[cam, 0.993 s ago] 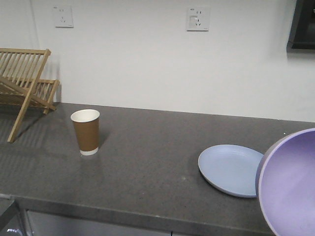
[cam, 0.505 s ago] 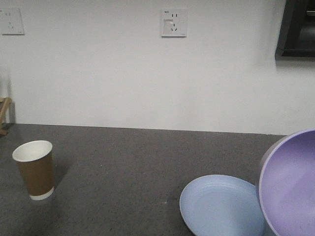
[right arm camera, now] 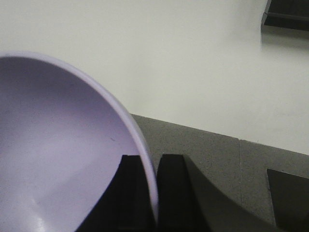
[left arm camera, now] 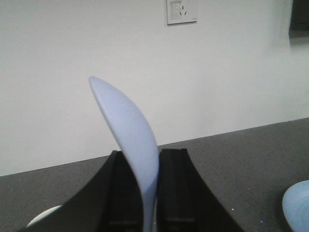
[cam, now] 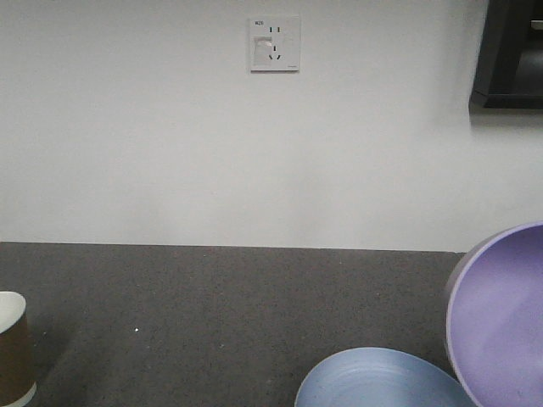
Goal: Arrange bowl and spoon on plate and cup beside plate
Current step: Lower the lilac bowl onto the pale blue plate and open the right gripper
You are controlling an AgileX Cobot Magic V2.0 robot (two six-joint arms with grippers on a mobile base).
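Aloft, left tool point(left arm camera: 141, 162) pinching upright spoon point(left arm camera: 128, 125), right tool point(right arm camera: 152, 164) clamping bowl point(right arm camera: 58, 145)

The left gripper point(left arm camera: 150, 155) is showing as two matte black fingers point(left arm camera: 176, 193). Each is presenting a flat, upright inner face, while its outer edge is flaring wide in a smooth curve toward the base. The right gripper point(right arm camera: 150, 159) is showing the same build. Its plain black fingers point(right arm camera: 175, 193) are standing squared at the tips and sweeping outward lower down, their surfaces looking dull and uniformly dark.
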